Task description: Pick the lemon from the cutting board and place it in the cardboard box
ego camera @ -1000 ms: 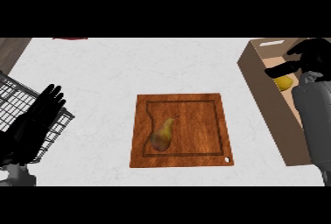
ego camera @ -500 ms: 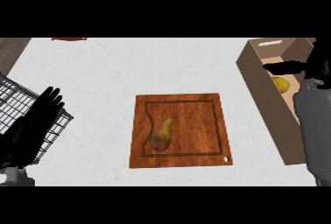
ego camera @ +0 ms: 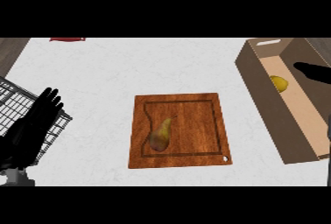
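The yellow lemon (ego camera: 278,82) lies on the floor of the open cardboard box (ego camera: 262,98) at the right, with nothing holding it. Of my right hand (ego camera: 311,71) only a straight black finger shows at the right edge, above the box and just right of the lemon, not touching it. The wooden cutting board (ego camera: 187,109) sits in the middle of the counter and carries a greenish-yellow pear (ego camera: 161,133) on its left half. My left hand (ego camera: 32,127) rests open at the lower left, fingers up, far from the board.
A black wire basket (ego camera: 14,103) stands at the left edge, partly behind my left hand. A small red object (ego camera: 68,39) lies at the far edge of the pale counter. A dark wooden strip (ego camera: 9,50) borders the top left corner.
My right hand and forearm have drawn back to the right, out from over the box, uncovering the lemon lying inside. The left hand, board and pear have not moved.
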Tool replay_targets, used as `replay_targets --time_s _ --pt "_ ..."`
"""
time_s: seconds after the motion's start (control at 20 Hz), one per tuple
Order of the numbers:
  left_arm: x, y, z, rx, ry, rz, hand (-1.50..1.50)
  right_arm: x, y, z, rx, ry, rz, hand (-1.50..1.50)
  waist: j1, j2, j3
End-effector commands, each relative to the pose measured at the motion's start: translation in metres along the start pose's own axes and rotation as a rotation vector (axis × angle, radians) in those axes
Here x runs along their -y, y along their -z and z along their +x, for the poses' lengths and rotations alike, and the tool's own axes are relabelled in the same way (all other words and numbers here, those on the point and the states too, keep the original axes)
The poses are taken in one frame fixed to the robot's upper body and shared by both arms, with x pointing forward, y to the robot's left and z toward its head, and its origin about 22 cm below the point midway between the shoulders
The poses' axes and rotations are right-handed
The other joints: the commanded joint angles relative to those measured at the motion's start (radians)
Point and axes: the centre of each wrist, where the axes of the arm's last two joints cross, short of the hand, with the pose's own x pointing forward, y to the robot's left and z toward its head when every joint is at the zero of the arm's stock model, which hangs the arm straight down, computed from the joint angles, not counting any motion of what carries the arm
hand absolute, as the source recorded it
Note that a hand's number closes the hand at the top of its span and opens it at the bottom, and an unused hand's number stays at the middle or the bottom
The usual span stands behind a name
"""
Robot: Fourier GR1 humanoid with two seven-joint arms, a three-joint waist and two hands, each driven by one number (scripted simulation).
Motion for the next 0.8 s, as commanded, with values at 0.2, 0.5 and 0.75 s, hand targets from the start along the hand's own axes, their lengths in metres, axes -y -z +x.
replay_targets --time_s 0.2,0.5,0.75 --pt "-0.005 0.008 0.001 -0.008 0.002 0.017 0.00 0.088 -0.017 -0.044 -0.007 0.110 -0.026 -1.50 -0.008 0.001 -0.001" --pt "0.001 0.012 -0.009 -0.007 -0.004 0.010 0.00 0.134 -0.007 -0.069 0.015 0.109 -0.002 -1.50 0.002 0.004 -0.001" --pt "0.006 0.016 0.011 0.008 -0.001 0.015 0.00 0.143 -0.011 -0.076 0.024 0.081 0.012 -1.50 0.007 0.004 -0.001"
